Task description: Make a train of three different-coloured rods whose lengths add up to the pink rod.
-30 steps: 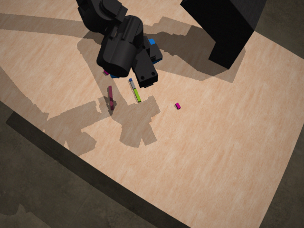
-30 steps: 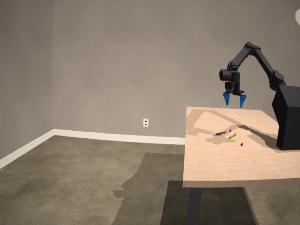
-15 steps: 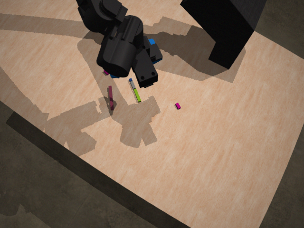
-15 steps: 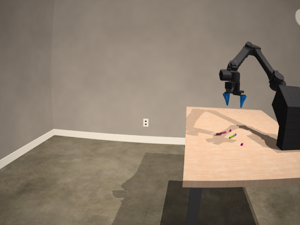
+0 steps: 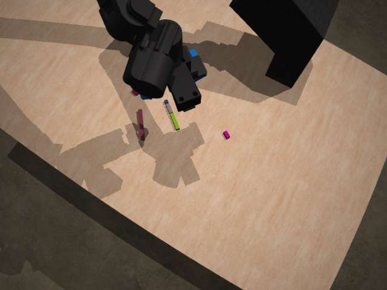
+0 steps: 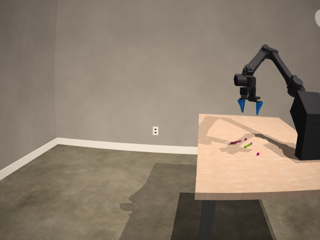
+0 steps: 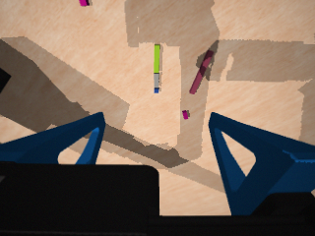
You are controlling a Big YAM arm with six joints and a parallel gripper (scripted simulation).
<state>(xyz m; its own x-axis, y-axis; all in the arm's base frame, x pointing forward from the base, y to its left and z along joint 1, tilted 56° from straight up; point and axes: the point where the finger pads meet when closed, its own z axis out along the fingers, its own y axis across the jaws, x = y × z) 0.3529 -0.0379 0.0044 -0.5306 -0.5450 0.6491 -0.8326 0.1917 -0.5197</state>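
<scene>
A lime rod (image 5: 174,121) (image 6: 247,145) (image 7: 157,58), a grey rod (image 5: 169,107) (image 7: 157,80) and a blue rod (image 5: 166,101) (image 7: 157,90) lie flat end to end in one straight line, grey in the middle, with no gap that I can see. The pink rod (image 5: 141,119) (image 6: 237,141) (image 7: 201,72) lies apart beside them, partly in shadow. One magenta rod (image 5: 135,92) (image 6: 245,139) (image 7: 185,114) lies apart near the blue end. Another magenta rod (image 5: 226,135) (image 6: 257,153) (image 7: 84,2) lies farther off on the lime side. My gripper (image 6: 249,113) (image 7: 157,118) is open and empty, high above the table.
The wooden table (image 5: 281,187) (image 6: 232,175) carries the black arm base (image 5: 281,37) (image 6: 308,129). The arm's shadows fall across the rods' area. The table's edge lies beyond the pink rod in the top view.
</scene>
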